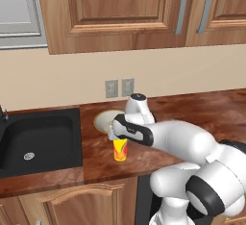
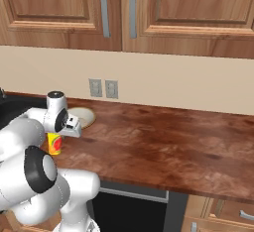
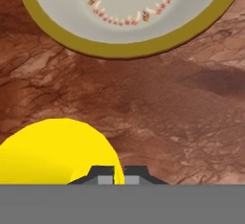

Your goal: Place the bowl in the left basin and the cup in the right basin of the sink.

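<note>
In the left base view, the cup [image 1: 120,150] is being shown upright on the brown counter [image 1: 192,113], just right of the black sink [image 1: 41,140], with the gripper [image 1: 116,138] lowered onto its rim from above. The bowl [image 1: 104,118] is lying on the counter at about 11 o'clock from the cup, close behind it, partly covered by the hand. One black basin [image 1: 43,137] with a silver drain [image 1: 29,156] is being seen at 9 o'clock from the cup, well apart from it. Two outlets [image 1: 119,88] are being shown on the wall behind. In the right base view, the cup [image 2: 54,144] is being partly hidden by the white arm, the bowl [image 2: 83,117] is lying at about 1 o'clock from it, and the gripper [image 2: 59,136] is sitting over the cup's top. In the hand view, the cup's yellow rim [image 3: 57,151] is being seen at 8 o'clock, right at the fingertips [image 3: 106,174], and the bowl [image 3: 127,50] is spreading across 12 o'clock, apart from the cup. The jaws are being held drawn together, almost touching, at the cup's rim; whether the wall is being pinched cannot be told.
</note>
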You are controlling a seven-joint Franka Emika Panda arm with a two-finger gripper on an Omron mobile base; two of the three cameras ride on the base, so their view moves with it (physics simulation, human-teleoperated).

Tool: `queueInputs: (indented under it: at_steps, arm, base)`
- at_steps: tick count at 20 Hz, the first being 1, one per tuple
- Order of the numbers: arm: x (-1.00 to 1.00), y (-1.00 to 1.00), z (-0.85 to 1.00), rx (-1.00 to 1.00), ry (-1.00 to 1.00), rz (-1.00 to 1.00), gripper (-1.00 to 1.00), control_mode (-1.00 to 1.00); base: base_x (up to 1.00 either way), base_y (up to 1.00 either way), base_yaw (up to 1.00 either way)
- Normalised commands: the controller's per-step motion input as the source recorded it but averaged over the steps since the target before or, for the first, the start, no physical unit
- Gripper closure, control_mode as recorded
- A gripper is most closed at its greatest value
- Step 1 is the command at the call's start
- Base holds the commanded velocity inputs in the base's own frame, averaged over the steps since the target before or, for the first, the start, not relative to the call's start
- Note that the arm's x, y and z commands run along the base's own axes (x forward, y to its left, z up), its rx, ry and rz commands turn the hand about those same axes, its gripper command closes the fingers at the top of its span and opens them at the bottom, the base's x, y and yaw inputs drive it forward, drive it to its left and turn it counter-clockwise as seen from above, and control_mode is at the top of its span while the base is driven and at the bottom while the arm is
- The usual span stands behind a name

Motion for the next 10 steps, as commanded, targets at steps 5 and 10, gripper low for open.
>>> queueInputs:
  at_steps: [5, 10]
  arm:
    - [-0.03, 0.0, 0.2, 0.0, 0.0, 0.0, 1.0, -1.0]
    - [-0.11, 0.0, 0.33, 0.0, -0.01, 0.0, 1.0, -1.0]
  base:
    - [0.0, 0.0, 0.0]
    - [0.0, 0.0, 0.0]
